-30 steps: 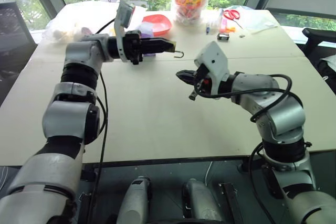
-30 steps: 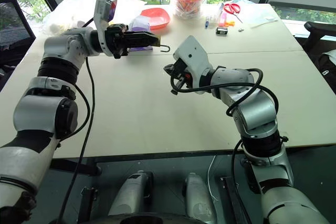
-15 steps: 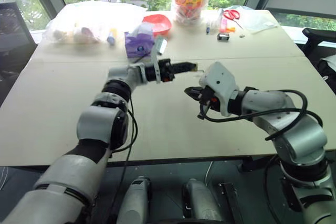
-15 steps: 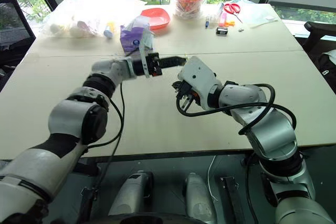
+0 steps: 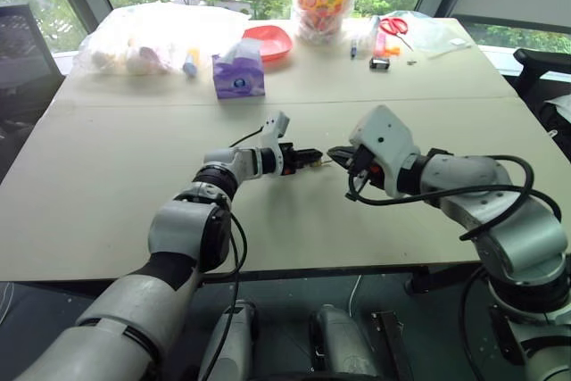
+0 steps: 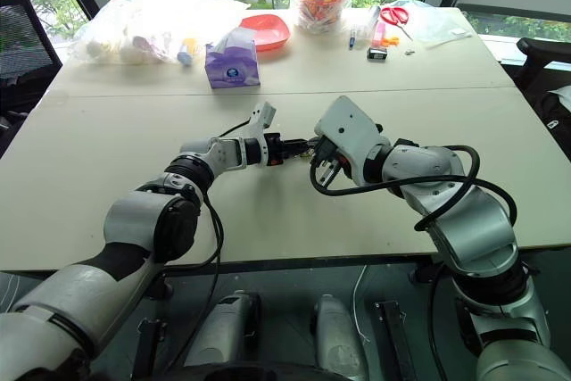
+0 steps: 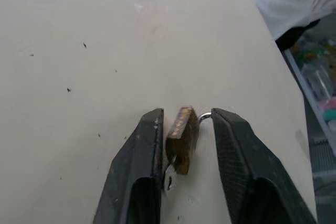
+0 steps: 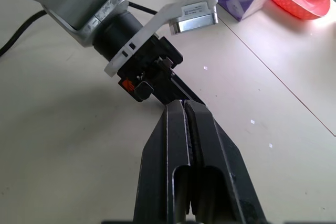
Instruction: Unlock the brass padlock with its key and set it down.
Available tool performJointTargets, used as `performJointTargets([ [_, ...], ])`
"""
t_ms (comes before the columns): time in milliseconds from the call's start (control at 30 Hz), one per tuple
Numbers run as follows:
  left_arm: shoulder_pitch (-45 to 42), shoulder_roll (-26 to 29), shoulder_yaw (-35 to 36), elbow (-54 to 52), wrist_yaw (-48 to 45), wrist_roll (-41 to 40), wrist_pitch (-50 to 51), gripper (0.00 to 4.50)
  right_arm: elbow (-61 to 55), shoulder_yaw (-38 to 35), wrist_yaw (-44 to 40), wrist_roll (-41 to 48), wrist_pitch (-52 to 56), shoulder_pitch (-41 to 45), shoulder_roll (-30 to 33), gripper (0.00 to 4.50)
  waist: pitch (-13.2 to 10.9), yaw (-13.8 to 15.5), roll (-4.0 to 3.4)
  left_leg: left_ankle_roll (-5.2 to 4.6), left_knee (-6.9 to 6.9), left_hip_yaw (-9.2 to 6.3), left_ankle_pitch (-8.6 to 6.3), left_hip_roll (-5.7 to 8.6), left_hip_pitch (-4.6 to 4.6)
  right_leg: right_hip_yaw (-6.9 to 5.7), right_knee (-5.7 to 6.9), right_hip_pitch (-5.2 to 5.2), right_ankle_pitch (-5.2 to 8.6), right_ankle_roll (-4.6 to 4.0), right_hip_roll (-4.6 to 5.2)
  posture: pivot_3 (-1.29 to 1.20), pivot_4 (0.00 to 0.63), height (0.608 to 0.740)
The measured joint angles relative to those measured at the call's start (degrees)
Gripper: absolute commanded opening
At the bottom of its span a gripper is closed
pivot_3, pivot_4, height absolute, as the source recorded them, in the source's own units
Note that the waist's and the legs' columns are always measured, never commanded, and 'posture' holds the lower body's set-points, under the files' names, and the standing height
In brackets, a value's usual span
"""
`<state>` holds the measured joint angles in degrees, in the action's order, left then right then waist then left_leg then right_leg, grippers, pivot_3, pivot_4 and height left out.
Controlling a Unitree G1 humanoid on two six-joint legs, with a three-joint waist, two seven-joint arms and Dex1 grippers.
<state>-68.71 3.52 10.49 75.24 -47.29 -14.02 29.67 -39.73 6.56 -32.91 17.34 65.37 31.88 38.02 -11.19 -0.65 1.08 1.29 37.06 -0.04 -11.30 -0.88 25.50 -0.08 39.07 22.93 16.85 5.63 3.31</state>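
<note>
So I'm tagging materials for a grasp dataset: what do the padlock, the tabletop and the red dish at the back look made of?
The brass padlock between the left pincer fingers looks like dull yellow-gold metal, probably brass, with a bright silvery shackle. The table looks like matte beige laminate, flat and faintly speckled. The red dish seems glossy plastic, though that is less sure.

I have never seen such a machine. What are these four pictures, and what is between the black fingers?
It is a humanoid robot with two arms. Two pictures look down from its head; two come from cameras on its wrists. The left gripper is low over the table, its fingers apart around the brass padlock, whose shackle touches one finger. The right gripper is shut and shows nothing held. At the table's far side lie a purple tissue box, a red bowl and scissors.
</note>
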Motion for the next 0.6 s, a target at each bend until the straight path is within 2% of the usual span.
performJointTargets([
  [33, -0.01, 0.11, -0.44, -0.1, -0.66, 0.38, -0.47, 2.98, -0.01, 0.0, 0.03, 0.0, -0.03, -0.31, 0.34, 0.0, 0.0, -0.04, 0.0, 0.0, 0.0, 0.0, 0.0, -0.01, -0.11, 0.0, -0.01, -0.1, 0.0, -0.01, 0.0, 0.0, 0.15, 0.74],
  [133, 0.07, 2.52, -3.57, -0.87, -4.33, 3.82, -4.68, 2.98, -0.42, -0.13, 0.24, -0.05, -0.25, -1.92, 1.43, 0.0, 0.0, -0.42, 0.0, 0.01, -0.02, 0.02, 0.0, -0.06, -0.15, 0.01, -0.03, -0.09, -0.03, -0.09, -0.04, 0.0, 0.15, 0.74],
  [200, 0.55, 6.03, -5.69, -2.21, -7.87, 5.9, -7.99, 2.98, -0.54, -0.58, 0.63, -0.07, -0.29, -3.7, 1.76, 0.0, 0.0, -0.47, 0.0, 0.01, -0.07, 0.02, 0.0, -0.09, -0.14, 0.02, -0.03, -0.02, -0.05, -0.13, -0.07, 0.0, 0.15, 0.74],
  [367, 2.11, 13.2, -7.76, -11.3, -18.06, 7.07, -11.64, 2.98, -0.54, -4.36, 1.88, 1.09, 1.57, -7.03, 1.33, 0.0, 0.0, 0.25, 0.0, 0.0, -0.11, 0.0, 0.0, -0.09, 0.02, 0.02, -0.13, 0.0, -0.04, -0.12, 0.13, 0.0, 0.15, 0.74],
  [533, 12.3, 19.96, -7.41, -31.94, -23.06, 3.49, -5.7, 2.98, -0.4, -10.14, 3.64, 3.07, 4.66, -9.07, -1.09, 0.0, 0.0, -0.01, -0.01, -0.12, -0.15, 0.06, -0.07, -0.08, 0.02, 0.02, -0.46, -0.14, -0.05, -0.1, 0.29, 0.0, 0.15, 0.74],
  [600, 19.55, 21.68, -6.6, -44.72, -21.99, 0.74, -0.8, 2.98, -0.2, -13.07, 5.08, 3.77, 5.97, -9.5, -3.31, 0.0, 0.01, -0.07, -0.01, -0.12, -0.19, 0.04, -0.08, -0.11, 0.01, 0.04, -0.51, -0.16, -0.06, -0.1, 0.38, 0.0, 0.15, 0.74],
])
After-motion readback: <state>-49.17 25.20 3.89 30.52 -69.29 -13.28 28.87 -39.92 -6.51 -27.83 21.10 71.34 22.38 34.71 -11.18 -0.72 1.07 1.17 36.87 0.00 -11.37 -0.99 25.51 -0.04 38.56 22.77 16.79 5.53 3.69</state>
